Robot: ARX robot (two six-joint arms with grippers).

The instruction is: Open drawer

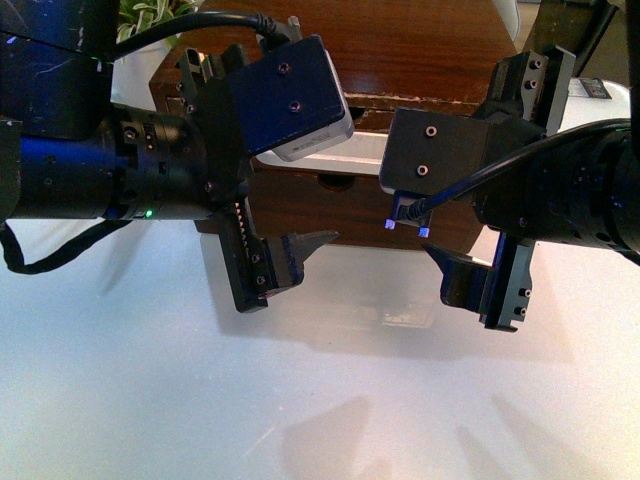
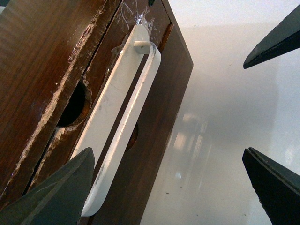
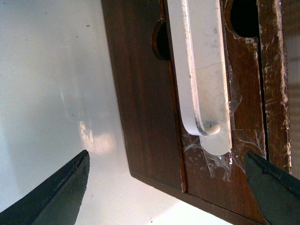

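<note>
The drawer (image 2: 101, 70) is a dark brown front with whitish tape scuffs, a half-round top notch (image 2: 75, 105) and a long white bar handle (image 2: 123, 117). It sits nearly flush in its cabinet (image 1: 420, 45). My left gripper (image 2: 168, 157) is open wide, and one finger (image 2: 61, 192) overlaps the handle's end. My right gripper (image 3: 166, 154) is open wide in front of the handle's other end (image 3: 201, 70), which lies nearer one finger (image 3: 274, 187). In the front view both grippers hover before the cabinet and hide the handle's ends.
A plain handle-less front (image 3: 140, 93) lies beside the handled one. The cabinet stands on a glossy white table (image 1: 300, 400). A potted plant (image 1: 150, 15) is at the back left. The right gripper's fingertip (image 2: 274, 42) shows in the left wrist view.
</note>
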